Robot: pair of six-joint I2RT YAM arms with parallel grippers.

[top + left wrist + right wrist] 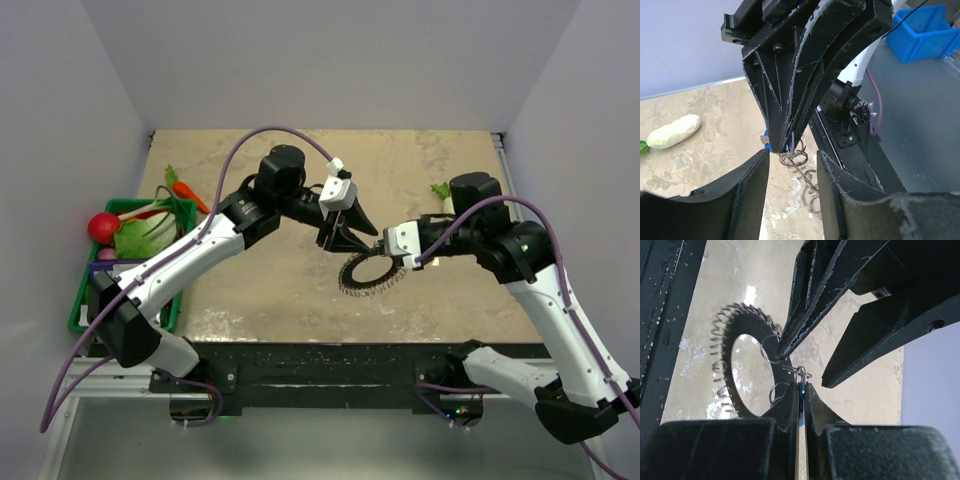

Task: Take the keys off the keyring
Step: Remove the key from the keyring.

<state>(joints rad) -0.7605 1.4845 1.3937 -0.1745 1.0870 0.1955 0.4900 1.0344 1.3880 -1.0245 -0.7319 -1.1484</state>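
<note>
The keyring [352,281] is a grey coiled loop held up over the table by my right gripper; it also shows as a dark spiky band, the keyring [726,365], in the right wrist view. My right gripper [382,252] is shut on the blue head of the key [800,390], which hangs from small split rings [799,372] joined to the loop. My left gripper [358,240] faces it, open. Its fingers [805,315] stand either side of the small rings [794,153], and one tip touches a ring. The key [767,144] peeks out blue behind the right gripper's tips in the left wrist view.
A green crate [85,300] of vegetables stands at the table's left edge, with a carrot [185,190] behind it. A white radish [442,195] lies at the back right, next to the right arm. A blue bin [925,32] sits off the table.
</note>
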